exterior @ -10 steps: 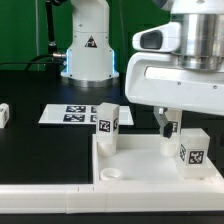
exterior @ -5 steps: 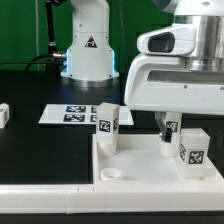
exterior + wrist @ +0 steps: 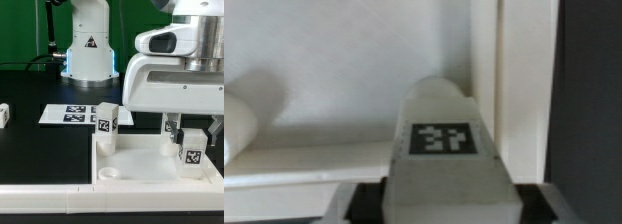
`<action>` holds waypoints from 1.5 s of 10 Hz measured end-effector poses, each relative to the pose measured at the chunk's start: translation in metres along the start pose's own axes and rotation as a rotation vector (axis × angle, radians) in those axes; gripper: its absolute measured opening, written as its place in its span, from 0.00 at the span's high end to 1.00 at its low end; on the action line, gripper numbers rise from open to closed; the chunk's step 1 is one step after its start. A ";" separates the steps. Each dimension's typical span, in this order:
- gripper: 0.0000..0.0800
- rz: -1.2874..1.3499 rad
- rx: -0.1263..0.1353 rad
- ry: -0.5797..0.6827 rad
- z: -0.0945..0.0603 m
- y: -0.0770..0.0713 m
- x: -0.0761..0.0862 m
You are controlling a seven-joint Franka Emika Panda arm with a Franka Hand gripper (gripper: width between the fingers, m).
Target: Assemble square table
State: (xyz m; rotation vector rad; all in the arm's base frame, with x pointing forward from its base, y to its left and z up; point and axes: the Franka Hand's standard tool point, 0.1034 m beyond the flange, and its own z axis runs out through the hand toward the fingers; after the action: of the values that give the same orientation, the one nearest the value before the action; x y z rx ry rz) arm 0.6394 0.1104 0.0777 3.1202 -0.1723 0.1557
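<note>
The short white tagged plastic leg [image 3: 192, 152] stands upright directly beneath the end effector [image 3: 193, 130], flanked by its fingers, which pinch it

This is a robotics lab bench. A white robot arm base [image 3: 85, 55] with a warning-triangle sticker [image 3: 88, 42] stands at the back of a matte black table [image 3: 35, 150]. A marker board [image 3: 68, 114] lies flat on the table, and a white block leg [image 3: 107, 122] carries a black-and-white tag.
</note>
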 end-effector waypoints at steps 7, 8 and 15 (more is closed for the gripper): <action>0.64 0.849 0.028 0.021 0.001 -0.005 -0.006; 0.64 0.945 0.034 0.012 0.001 -0.005 -0.005; 0.25 1.168 0.053 -0.008 0.001 -0.006 -0.005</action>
State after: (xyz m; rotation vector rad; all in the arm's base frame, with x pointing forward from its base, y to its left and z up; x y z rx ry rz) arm 0.6352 0.1168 0.0759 2.5971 -1.9258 0.1389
